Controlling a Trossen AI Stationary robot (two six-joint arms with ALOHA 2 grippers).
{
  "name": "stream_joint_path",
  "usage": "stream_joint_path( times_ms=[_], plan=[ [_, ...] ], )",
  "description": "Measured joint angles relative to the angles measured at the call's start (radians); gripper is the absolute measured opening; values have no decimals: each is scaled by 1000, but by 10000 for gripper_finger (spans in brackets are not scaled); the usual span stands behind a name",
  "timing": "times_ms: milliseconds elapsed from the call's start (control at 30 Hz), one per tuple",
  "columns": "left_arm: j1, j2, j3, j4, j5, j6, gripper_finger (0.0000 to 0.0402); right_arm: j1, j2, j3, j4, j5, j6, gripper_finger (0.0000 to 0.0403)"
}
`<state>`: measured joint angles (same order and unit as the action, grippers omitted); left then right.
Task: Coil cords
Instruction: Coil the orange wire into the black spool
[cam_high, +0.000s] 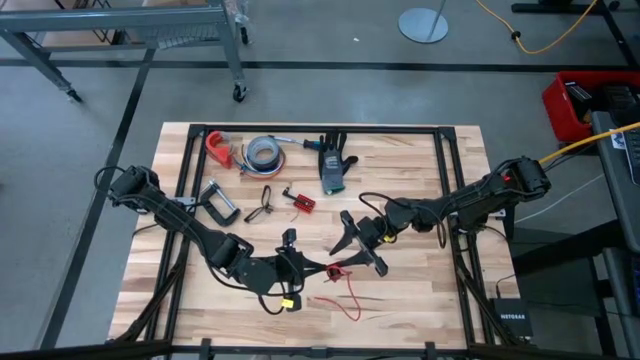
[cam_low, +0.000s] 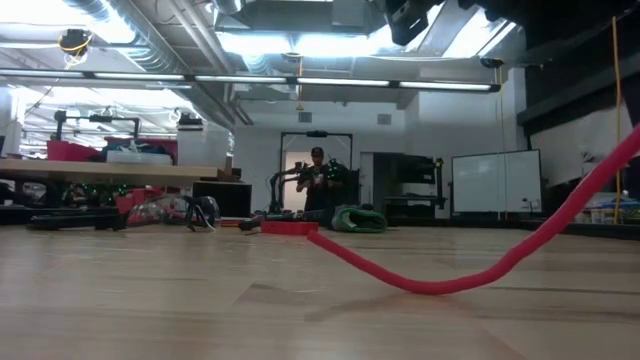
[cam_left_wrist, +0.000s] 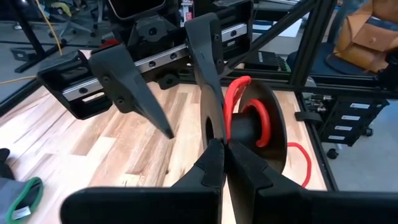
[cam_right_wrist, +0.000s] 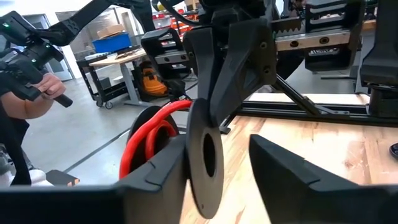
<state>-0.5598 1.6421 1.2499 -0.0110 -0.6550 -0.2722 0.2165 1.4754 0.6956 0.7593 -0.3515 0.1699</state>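
A black spool (cam_left_wrist: 273, 134) carries turns of the red cord (cam_left_wrist: 244, 106) on its hub. It hangs above the table's near middle (cam_high: 335, 270). My left gripper (cam_left_wrist: 222, 155) is shut on the spool's far flange. My right gripper (cam_right_wrist: 217, 177) comes level from the table's right and is open. Its two fingers (cam_left_wrist: 127, 87) stand on either side of that flange (cam_right_wrist: 205, 162). The cord's loose end (cam_high: 348, 302) lies on the table. In the low view it sags along the boards (cam_low: 430, 285) and rises to the right. My left gripper pinches the rim of the spool's far flange between its two shut fingers. It comes almost level from the table's left. The spool is lifted clear of the table, with its flanges upright and the wound cord in front of the held flange. My right gripper: whether its finger (cam_left_wrist: 205, 68) touches the flange cannot be told.
At the back of the table lie a grey tape roll (cam_high: 264, 152), a dark glove (cam_high: 333, 162), a red clamp (cam_high: 217, 146), a metal C-clamp (cam_high: 218, 202), a small black lead (cam_high: 262, 206) and a red connector (cam_high: 303, 202). A person (cam_low: 318, 180) stands beyond the table.
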Motion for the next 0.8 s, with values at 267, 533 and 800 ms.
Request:
stream_joint_path(
  times_ms=[267,533,800],
  plan=[
    [0,0,0,-3,-3,-1,0,1,0,0,1,-28,-1,52],
    [0,0,0,-3,-1,-17,5,0,0,0,2,-33,-20,23],
    [0,-1,0,3,-39,-22,40,-3,0,0,-4,-31,-20,10]
  ],
)
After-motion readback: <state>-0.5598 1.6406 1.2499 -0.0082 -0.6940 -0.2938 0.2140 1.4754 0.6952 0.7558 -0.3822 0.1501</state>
